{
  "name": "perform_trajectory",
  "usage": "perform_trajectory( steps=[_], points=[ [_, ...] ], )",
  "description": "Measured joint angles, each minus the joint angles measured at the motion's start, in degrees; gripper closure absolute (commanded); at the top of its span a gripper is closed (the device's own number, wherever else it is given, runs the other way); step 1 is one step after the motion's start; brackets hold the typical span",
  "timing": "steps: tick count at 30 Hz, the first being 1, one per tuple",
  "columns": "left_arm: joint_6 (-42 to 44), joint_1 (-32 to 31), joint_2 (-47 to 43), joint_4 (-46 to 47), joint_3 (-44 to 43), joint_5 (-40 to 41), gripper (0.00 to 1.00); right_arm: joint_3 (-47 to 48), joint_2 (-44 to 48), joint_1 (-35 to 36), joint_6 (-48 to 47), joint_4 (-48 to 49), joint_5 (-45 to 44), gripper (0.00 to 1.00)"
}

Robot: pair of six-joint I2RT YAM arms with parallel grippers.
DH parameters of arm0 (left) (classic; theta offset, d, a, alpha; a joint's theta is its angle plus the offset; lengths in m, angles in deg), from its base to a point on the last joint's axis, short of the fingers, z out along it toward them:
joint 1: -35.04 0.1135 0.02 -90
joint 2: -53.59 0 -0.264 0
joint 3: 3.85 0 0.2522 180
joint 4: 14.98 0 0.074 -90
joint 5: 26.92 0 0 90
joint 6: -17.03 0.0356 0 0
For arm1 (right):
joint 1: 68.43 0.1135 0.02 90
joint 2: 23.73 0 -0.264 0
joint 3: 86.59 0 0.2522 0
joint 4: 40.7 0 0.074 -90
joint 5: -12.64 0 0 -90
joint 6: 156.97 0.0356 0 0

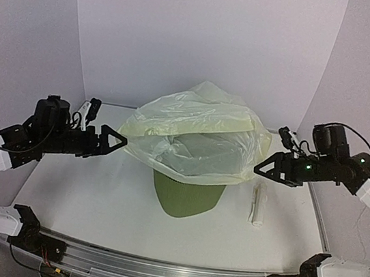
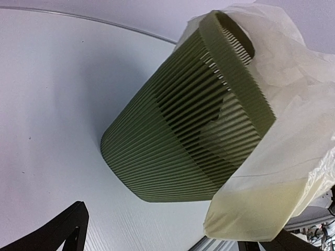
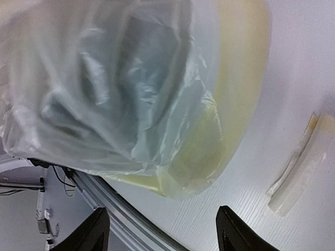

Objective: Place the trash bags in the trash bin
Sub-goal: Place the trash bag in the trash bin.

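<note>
The olive-green trash bin (image 1: 187,195) stands mid-table, its top covered by the pale yellowish trash bag (image 1: 196,130), which drapes over the rim and hangs wider than the bin. My left gripper (image 1: 117,141) is open at the bag's left edge. In the left wrist view the slatted bin (image 2: 172,141) and the bag's hanging edge (image 2: 277,172) lie ahead of the open, empty gripper (image 2: 172,243). My right gripper (image 1: 263,170) is open at the bag's right edge. In the right wrist view the bag (image 3: 131,89) fills the frame above the open, empty gripper (image 3: 163,232).
A folded white bag (image 1: 258,204) lies on the table right of the bin, also in the right wrist view (image 3: 298,178). White walls enclose the table (image 1: 93,201). A metal rail (image 1: 173,274) runs along the near edge.
</note>
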Motion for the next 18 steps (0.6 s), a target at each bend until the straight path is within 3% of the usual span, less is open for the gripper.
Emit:
perform_trajectory(
  steps=[7,12,18],
  points=[
    [7.3,0.0,-10.2,-5.5,-1.7,-2.4,0.01,0.0,10.0,0.0,-12.0,0.4,-3.9,0.17],
    [12.9,0.0,-11.4,-10.1,-7.2,-1.9,0.0,0.0,9.3,0.0,-25.6,5.4,-8.7,0.13],
    [19.4,0.0,-6.7,-8.8,-15.2,-5.6,0.01,1.4,4.6,0.0,-41.7,14.7,-6.2,0.18]
  ],
)
